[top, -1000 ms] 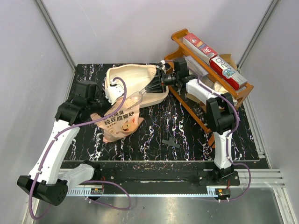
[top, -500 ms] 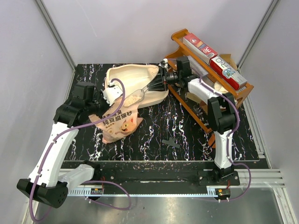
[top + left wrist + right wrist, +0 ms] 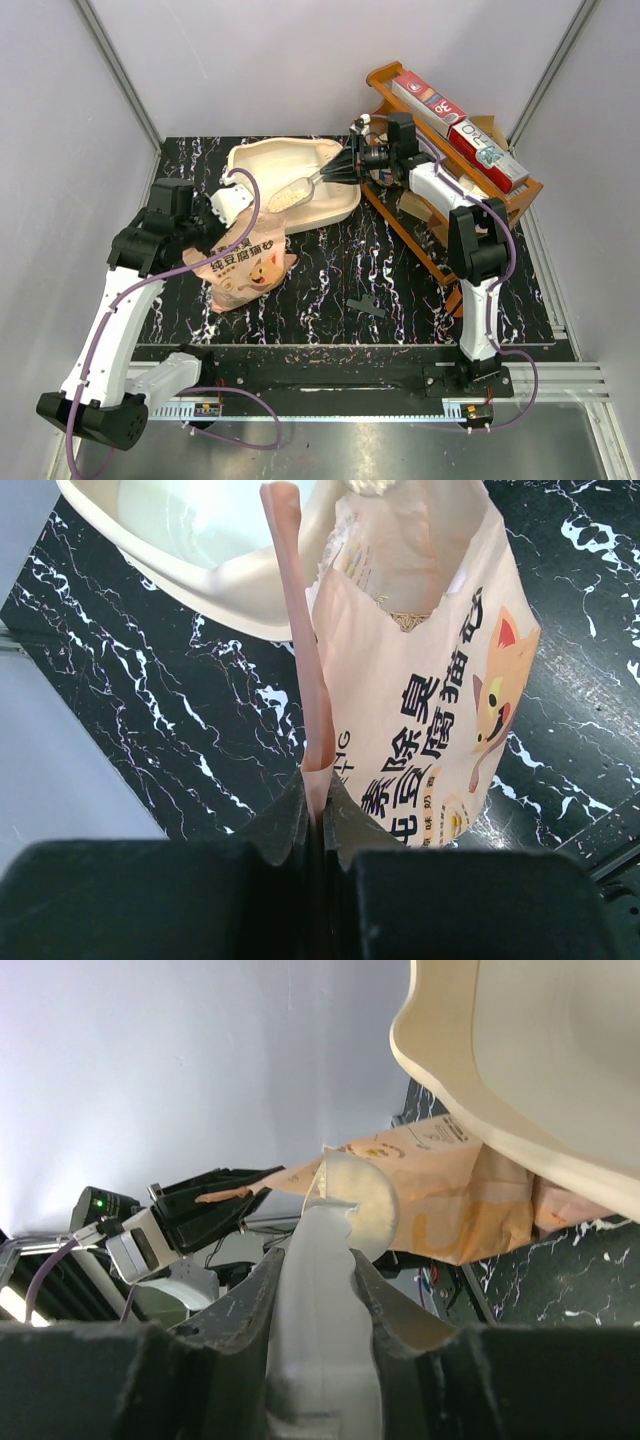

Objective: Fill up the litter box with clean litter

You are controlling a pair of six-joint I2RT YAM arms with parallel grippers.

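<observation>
r end effector (image 3: 316,1260) clamps scoop (image 3: 312,181) of litter (image 3: 285,196) over litter box (image 3: 336,208); l end effector (image 3: 318,798) pinches bag (image 3: 420,710) edge.

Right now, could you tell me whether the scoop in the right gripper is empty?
No, the top view shows the scoop in the right gripper carrying tan litter above the litter box.

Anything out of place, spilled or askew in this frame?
The wooden rack sits askew, diagonal to the edges of the black mat. A small black piece lies loose on that mat. The bag has a jaggedly torn mouth. I see no spilled grains, though the mat's white veining could hide some.
</observation>
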